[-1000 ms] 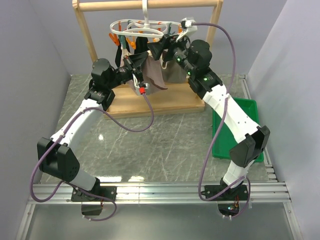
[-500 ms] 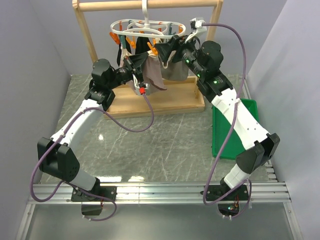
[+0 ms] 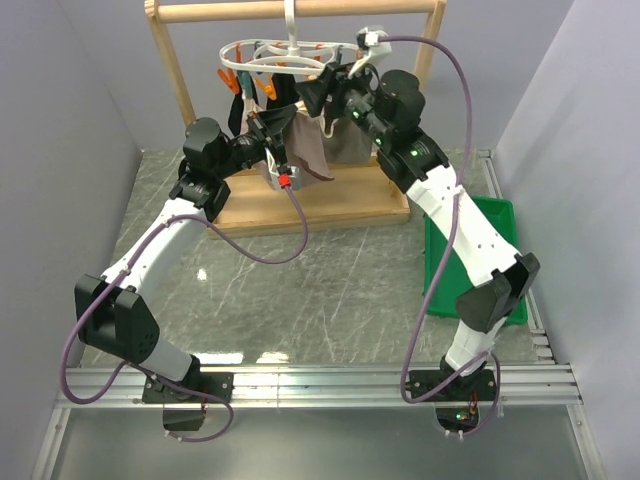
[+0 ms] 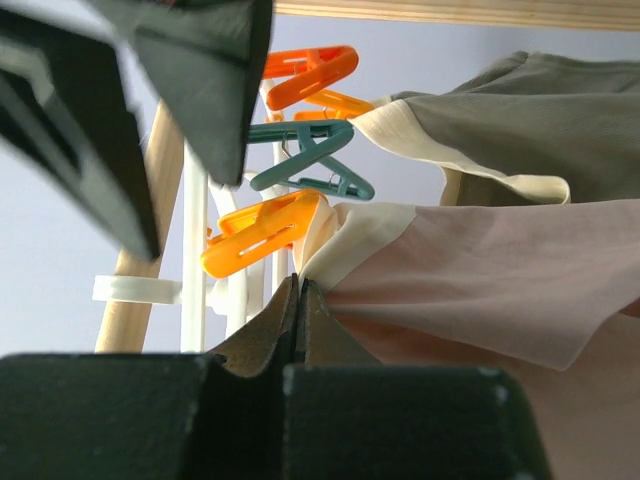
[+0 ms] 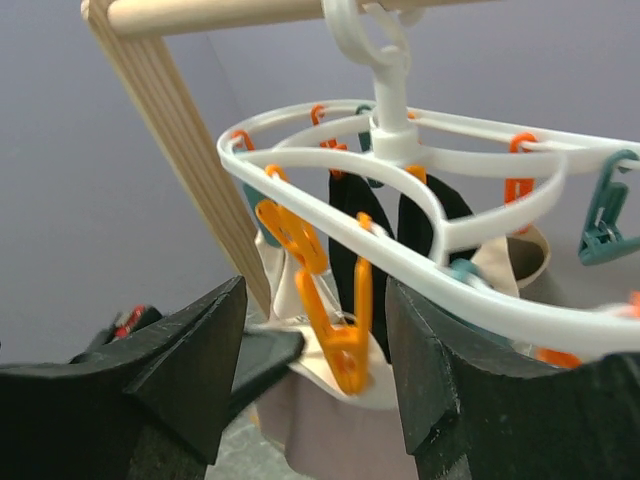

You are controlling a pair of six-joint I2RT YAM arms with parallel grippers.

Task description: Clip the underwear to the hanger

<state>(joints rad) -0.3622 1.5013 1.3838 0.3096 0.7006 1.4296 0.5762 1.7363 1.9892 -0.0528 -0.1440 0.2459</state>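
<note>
The pink-beige underwear [image 3: 305, 148] hangs below the white oval hanger [image 3: 285, 52] on the wooden rack. My left gripper [image 3: 272, 125] is shut on the edge of its cream waistband; in the left wrist view the fingertips [image 4: 297, 285] pinch the fabric [image 4: 480, 280] just under an orange peg [image 4: 255, 235]. My right gripper [image 3: 318, 95] is at the hanger's front rim. In the right wrist view it [image 5: 315, 300] stands open either side of an orange peg [image 5: 345, 340] without touching it. That peg's lower end lies against the underwear's waistband [image 5: 340, 430] below the hanger ring [image 5: 440, 160].
The tall wooden rack [image 3: 180, 70] stands on a wooden base [image 3: 310, 205]. A grey-taupe garment [image 3: 350, 145] and a black garment [image 5: 355, 230] also hang from the hanger. A green tray [image 3: 480, 250] lies at the right, by the right arm.
The right arm moved a little to the right and back at the hanger's front rim, and its jaws have narrowed somewhat. The left arm has kept still, holding the waistband.
</note>
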